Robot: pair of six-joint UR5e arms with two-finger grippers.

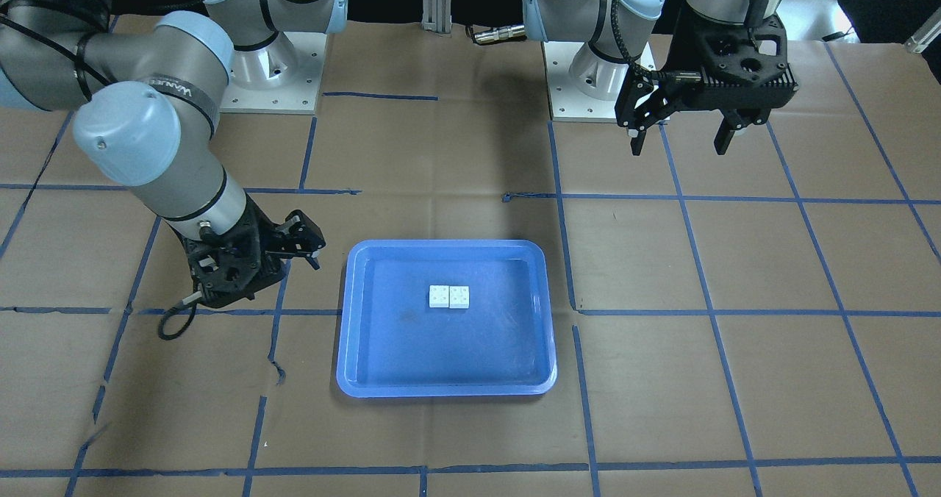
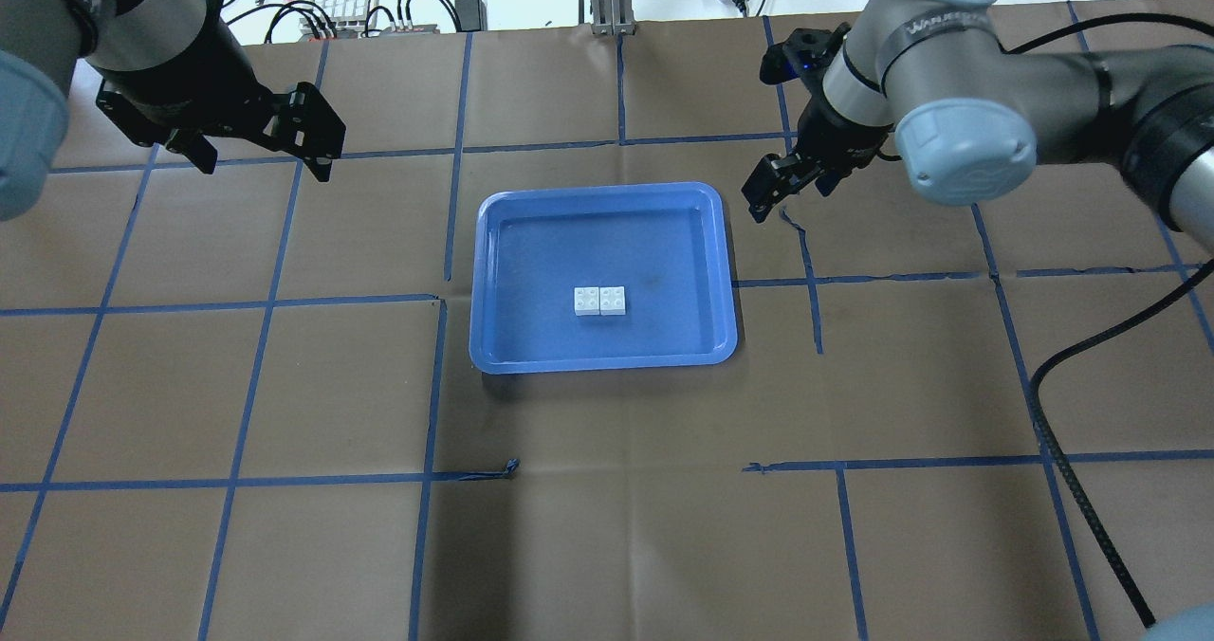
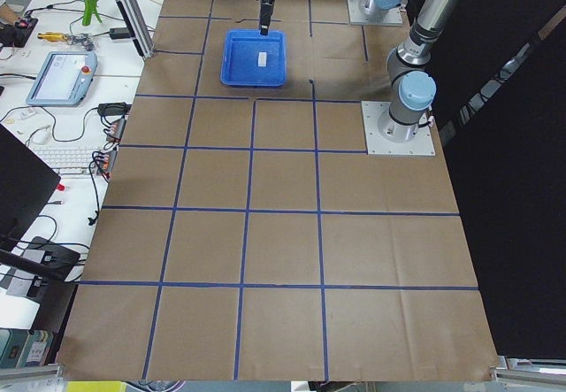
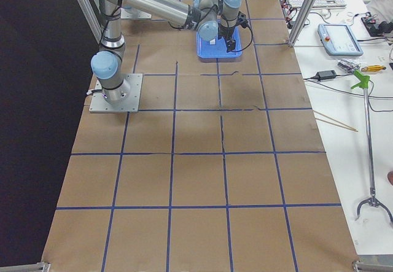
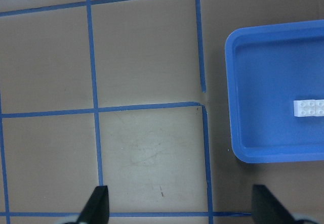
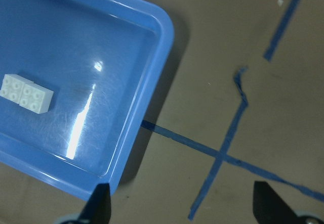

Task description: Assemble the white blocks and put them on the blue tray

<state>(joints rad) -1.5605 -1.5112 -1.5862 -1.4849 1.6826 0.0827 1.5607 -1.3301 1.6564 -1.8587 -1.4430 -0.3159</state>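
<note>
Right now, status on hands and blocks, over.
Left hand open, off to the side. Right hand open, beside blue tray. White blocks side by side, touching, inside tray. Nothing over them.

white blocks (image 1: 449,296), blue tray (image 1: 412,339) (brown blue-gridded table (image 1: 735,262))

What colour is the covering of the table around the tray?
Brown table covering, crossed by a grid of blue tape lines; the overhead exterior view shows it best.

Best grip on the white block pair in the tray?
Pinch the blocks across their two long sides, coming straight down. They lie flat, studs up, in the middle of the tray, with bare floor all round. Its raised rim would likely hinder a low side approach.
</note>
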